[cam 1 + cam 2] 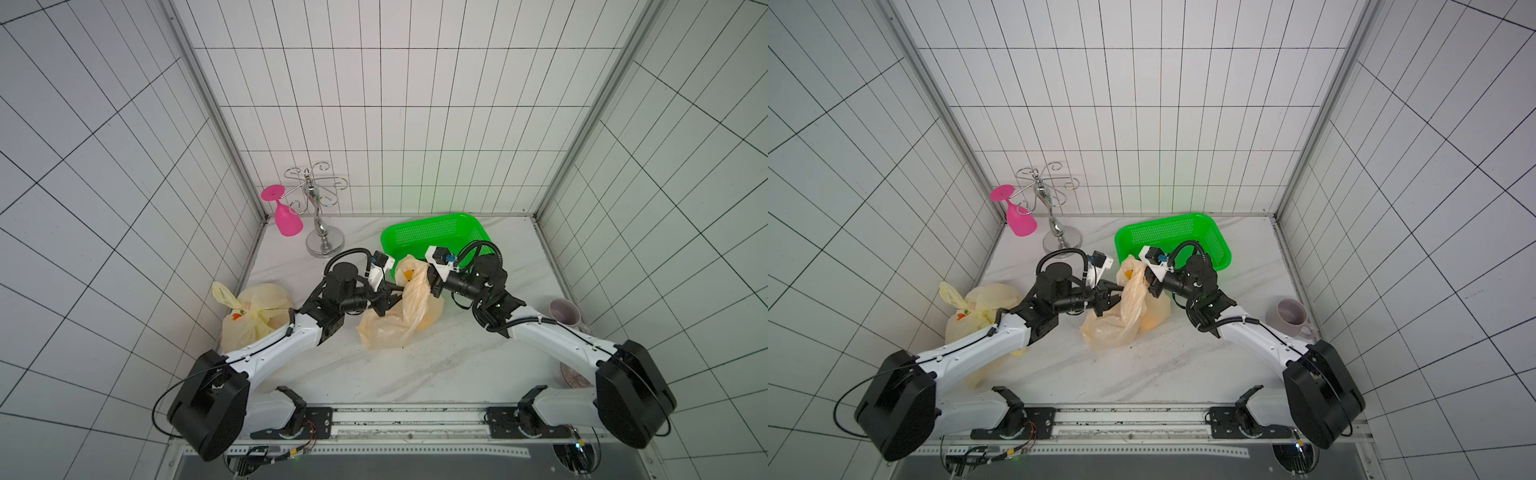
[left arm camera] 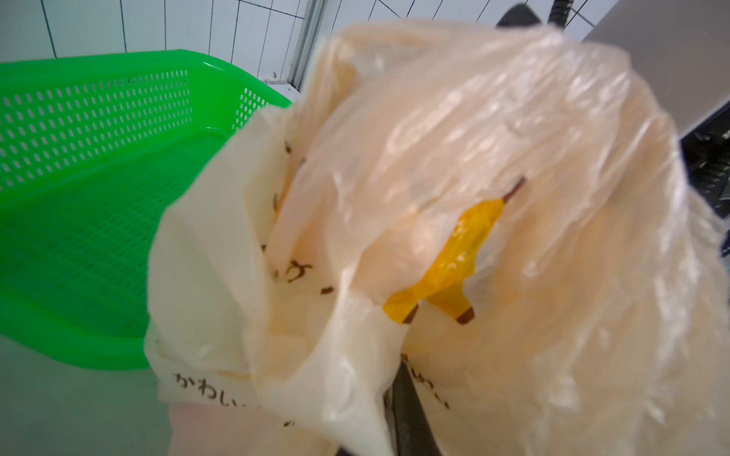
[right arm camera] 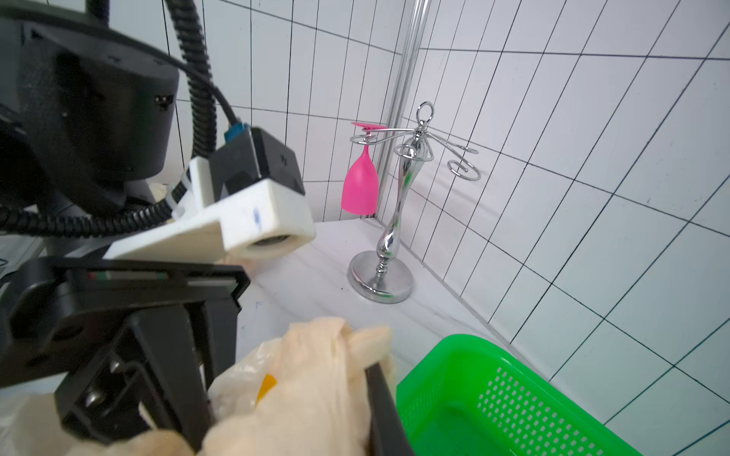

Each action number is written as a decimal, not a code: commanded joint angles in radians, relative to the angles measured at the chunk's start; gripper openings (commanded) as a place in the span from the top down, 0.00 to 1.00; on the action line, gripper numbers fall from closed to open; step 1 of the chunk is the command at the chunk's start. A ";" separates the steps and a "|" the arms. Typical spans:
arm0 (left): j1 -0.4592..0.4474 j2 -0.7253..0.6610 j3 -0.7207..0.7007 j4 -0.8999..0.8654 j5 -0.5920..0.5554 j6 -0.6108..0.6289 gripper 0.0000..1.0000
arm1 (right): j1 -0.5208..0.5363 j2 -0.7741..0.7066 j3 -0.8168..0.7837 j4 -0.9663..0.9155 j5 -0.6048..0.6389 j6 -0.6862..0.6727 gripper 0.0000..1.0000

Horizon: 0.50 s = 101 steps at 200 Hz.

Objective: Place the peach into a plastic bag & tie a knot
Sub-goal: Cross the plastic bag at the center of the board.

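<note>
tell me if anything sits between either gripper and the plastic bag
Nothing visible does. The left gripper and right gripper are both right against the plastic bag, one on each side of its bunched top. The green basket sits behind the bag, not in either gripper's path.

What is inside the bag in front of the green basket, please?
Through the bag an orange round form shows low down, probably the peach. The yellow patch higher up is print on the film. Crumpled folds cover the rest, so nothing more can be told.
</note>
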 commanded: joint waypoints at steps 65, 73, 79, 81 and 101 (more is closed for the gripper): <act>-0.114 0.163 -0.010 0.357 0.089 -0.182 0.99 | -0.014 0.117 0.003 0.339 0.038 0.144 0.77; -0.121 0.168 -0.011 0.370 0.089 -0.189 0.99 | -0.015 0.123 0.004 0.343 0.054 0.140 0.76; -0.123 0.171 -0.014 0.381 0.094 -0.194 0.99 | -0.015 0.128 0.004 0.351 0.074 0.138 0.76; -0.125 0.173 -0.015 0.384 0.095 -0.195 0.99 | -0.016 0.129 0.003 0.354 0.077 0.138 0.76; -0.126 0.178 -0.029 0.404 0.120 -0.200 0.98 | -0.019 0.142 0.011 0.363 0.072 0.141 0.76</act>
